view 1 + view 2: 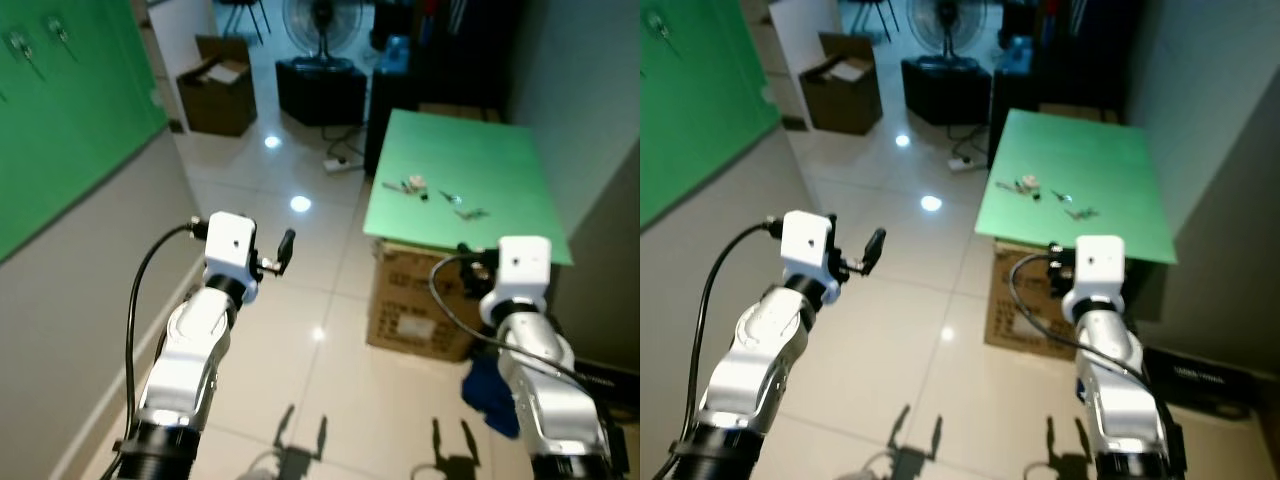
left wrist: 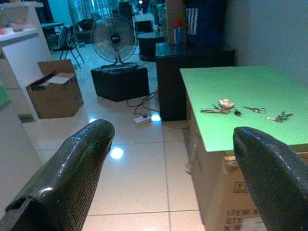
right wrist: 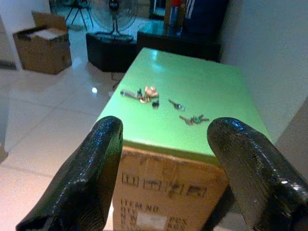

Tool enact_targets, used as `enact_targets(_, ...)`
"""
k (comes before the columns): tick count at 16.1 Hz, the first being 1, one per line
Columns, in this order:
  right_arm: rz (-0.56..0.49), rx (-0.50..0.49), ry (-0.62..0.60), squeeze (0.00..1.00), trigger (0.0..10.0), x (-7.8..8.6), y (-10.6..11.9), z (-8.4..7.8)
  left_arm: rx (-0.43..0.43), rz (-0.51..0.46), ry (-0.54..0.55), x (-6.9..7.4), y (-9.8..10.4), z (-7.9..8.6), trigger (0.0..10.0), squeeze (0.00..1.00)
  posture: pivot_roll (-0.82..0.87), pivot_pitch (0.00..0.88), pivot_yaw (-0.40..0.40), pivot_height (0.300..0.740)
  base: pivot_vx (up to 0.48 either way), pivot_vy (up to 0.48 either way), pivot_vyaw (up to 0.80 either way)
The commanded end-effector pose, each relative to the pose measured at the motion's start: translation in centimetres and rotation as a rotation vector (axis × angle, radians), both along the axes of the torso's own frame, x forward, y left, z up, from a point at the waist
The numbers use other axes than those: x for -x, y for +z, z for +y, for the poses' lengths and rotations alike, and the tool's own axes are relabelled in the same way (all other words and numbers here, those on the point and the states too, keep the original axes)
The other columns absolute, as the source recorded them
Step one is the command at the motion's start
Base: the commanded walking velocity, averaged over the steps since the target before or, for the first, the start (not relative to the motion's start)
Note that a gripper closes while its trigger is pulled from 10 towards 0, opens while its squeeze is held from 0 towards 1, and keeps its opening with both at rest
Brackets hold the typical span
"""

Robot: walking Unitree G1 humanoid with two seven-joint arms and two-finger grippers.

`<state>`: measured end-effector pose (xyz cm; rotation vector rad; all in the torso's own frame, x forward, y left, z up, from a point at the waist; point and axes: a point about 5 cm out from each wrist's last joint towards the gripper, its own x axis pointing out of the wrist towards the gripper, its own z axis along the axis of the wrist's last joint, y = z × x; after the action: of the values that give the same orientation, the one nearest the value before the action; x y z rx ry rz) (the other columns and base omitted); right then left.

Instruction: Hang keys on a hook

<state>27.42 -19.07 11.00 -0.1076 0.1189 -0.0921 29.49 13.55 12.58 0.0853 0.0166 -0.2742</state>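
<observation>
On green table (image 1: 500,160), ahead right: three small key sets — keys (image 3: 144,94) with pale fob, single key (image 3: 176,104), green-tagged bunch (image 3: 194,119). Left gripper (image 2: 168,168) and right gripper (image 3: 163,168): raised short of the table, jaws wide apart, nothing held. Hooks (image 1: 20,45) on green wall panel, far left. Risk: flat keys may slide off under a shallow pinch.

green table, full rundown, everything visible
The green table is a flat, matte green rectangular top resting on a printed cardboard box, beside a grey wall. Three small key bunches lie apart near its front: one with a pale fob, a small one, one with a green tag. Neither gripper touches it.
</observation>
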Motion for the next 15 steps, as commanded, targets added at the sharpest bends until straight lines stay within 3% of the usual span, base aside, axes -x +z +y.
enact_targets(1,-0.017,-0.027,0.007,0.0,10.0,0.02,0.19,0.47,-0.018,0.01,0.009,-0.1,-0.32,0.52,10.0,0.0,-0.05,0.0,0.027,0.718,0.368,0.0,0.0)
enact_targets(3,-0.004,-0.083,0.035,0.0,10.0,0.16,0.15,0.85,-0.016,0.013,0.006,0.0,-0.41,0.51,10.0,0.0,-0.05,0.0,0.022,0.718,0.369,0.0,-0.4)
enact_targets(9,-0.007,-0.066,0.051,0.0,10.0,-0.3,0.22,1.13,-0.017,0.008,0.016,-0.1,-0.38,0.74,10.0,0.0,-0.04,0.0,0.014,0.718,0.369,0.0,-0.74)
enact_targets(15,0.027,-0.008,0.112,0.0,10.0,-0.15,0.0,1.19,-0.019,0.009,0.003,0.26,-0.72,0.65,10.0,0.0,-0.06,0.0,0.017,0.718,0.368,0.0,0.0)
